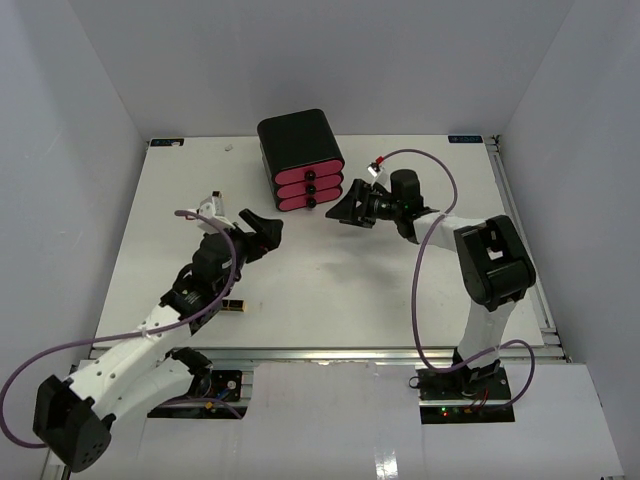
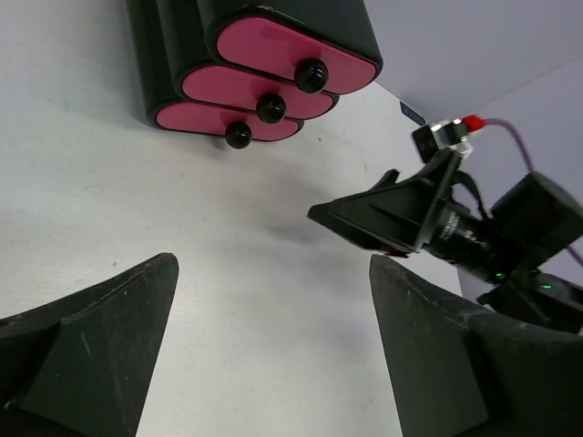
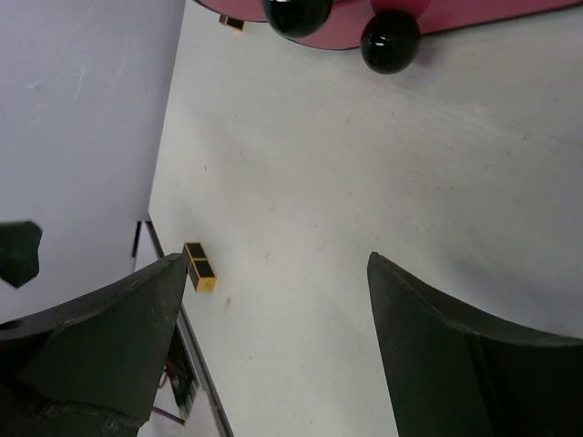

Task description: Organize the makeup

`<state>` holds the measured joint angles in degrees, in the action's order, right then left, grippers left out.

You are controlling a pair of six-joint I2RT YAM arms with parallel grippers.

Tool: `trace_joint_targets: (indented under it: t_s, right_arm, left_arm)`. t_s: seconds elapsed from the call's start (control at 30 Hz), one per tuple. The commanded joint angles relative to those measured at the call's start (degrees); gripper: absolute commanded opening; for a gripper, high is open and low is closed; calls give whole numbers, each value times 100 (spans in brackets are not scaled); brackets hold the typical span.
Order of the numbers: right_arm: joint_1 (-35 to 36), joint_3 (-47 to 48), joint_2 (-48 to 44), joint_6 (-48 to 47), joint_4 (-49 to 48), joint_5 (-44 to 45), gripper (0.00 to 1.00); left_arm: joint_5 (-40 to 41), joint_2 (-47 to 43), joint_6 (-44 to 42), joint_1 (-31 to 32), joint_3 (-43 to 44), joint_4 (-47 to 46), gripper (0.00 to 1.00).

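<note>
One piece of makeup shows plainly: a black-and-gold lipstick case (image 1: 233, 305) lying on the white table beside my left forearm, near the front edge. The right wrist view shows this lipstick case (image 3: 200, 267) just past my left-hand finger. A second small dark-and-gold piece (image 3: 232, 22) peeks in at the top edge of that view. My left gripper (image 1: 262, 228) (image 2: 273, 346) stands open over bare table, nothing between its fingers. My right gripper (image 1: 345, 210) (image 3: 278, 337) is open and empty too, facing the left one in front of the box. No other makeup is in view.
The big black box (image 1: 300, 145) with three pink drawers (image 2: 296, 64) and black knobs (image 3: 390, 41) stands at the back centre, all drawers shut. White walls close in the table on three sides. My right gripper (image 2: 392, 211) hangs close ahead of the left one.
</note>
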<state>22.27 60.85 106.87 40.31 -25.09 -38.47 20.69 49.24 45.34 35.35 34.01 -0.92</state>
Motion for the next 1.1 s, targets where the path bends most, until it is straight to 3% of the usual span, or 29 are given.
trace_joint_targets:
  t_s: [0.0, 0.23, 0.63, 1.07]
  right_arm:
    - [281, -367, 656, 1416, -2033, 872, 87]
    - [461, 415, 1514, 1687, -2711, 1361, 87]
    - [675, 1562, 2639, 2328, -2657, 2201, 76]
    - [823, 1448, 2731, 2497, -2431, 2782, 58]
  left_arm:
    - [210, -798, 23, -25, 20, 1350, 97]
    - [240, -1465, 790, -20, 170, 2187, 97]
    - [386, -1240, 1128, -20, 421, 2505, 97]
    - [506, -1303, 1164, -20, 456, 2605, 98]
